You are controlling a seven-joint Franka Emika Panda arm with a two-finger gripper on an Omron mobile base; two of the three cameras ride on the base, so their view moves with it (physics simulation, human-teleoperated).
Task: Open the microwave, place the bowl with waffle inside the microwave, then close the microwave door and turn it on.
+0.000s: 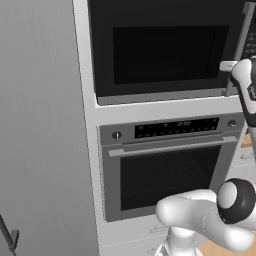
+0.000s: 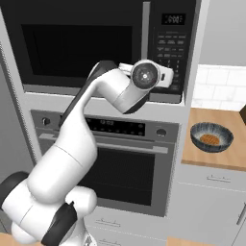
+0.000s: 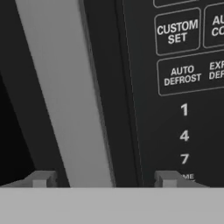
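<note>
The white arm's two-finger gripper (image 3: 101,178) is standing with its dark tips apart astride the long grey vertical bar handle (image 3: 65,96), beside the black keypad strip (image 3: 183,87), and should be closing squarely before pulling outward; from the left base the wide black glass microwave door (image 1: 167,50) is sitting shut, and from the right base the blue-grey bowl with waffle (image 2: 211,137) is waiting on the wooden counter (image 2: 230,125).

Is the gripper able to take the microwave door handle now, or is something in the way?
Probably yes. The gripper is open, its fingertips either side of the handle, with nothing between them and it. The door looks shut.
</note>
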